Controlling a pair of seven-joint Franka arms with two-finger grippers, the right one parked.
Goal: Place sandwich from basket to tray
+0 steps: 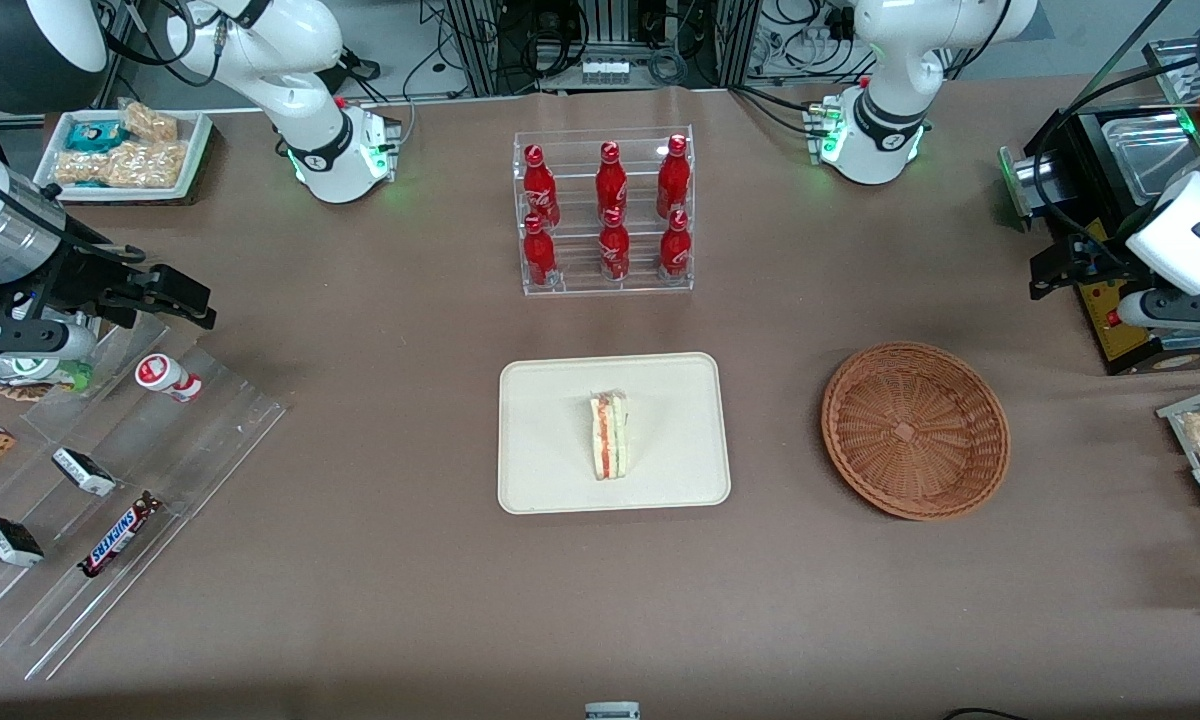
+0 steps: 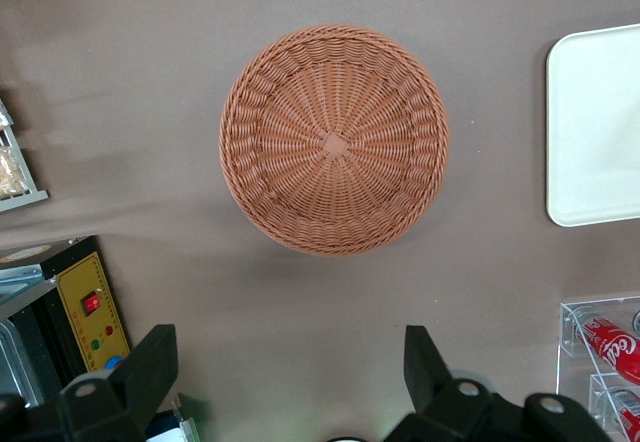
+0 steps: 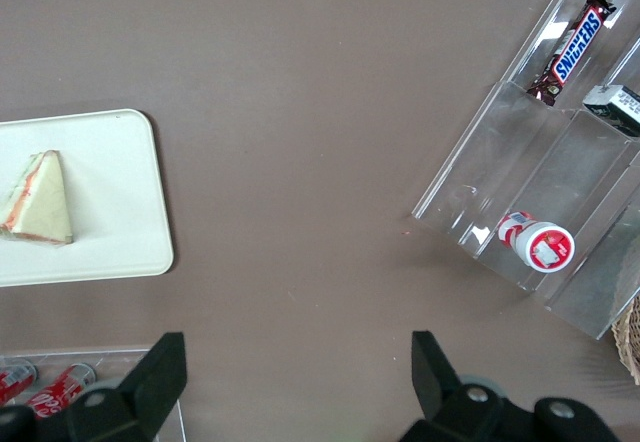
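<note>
Resting on tray (image 1: 540,400), sandwich (image 1: 610,435), tool (image 2: 290,382) apart

We see the sandwich (image 1: 610,436) on the tray (image 1: 550,470), the basket (image 1: 915,430) beside it toward our working arm's end, our gripper (image 2: 290,377) held above the table near the basket.

A clear rack (image 1: 603,215) holds six red bottles (image 1: 611,180); a Snickers bar (image 1: 118,534) lies on acrylic steps (image 1: 130,470).

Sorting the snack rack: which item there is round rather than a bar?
The red-and-white cup lying tipped on the clear rack. The tool is open above the table near the basket.
</note>
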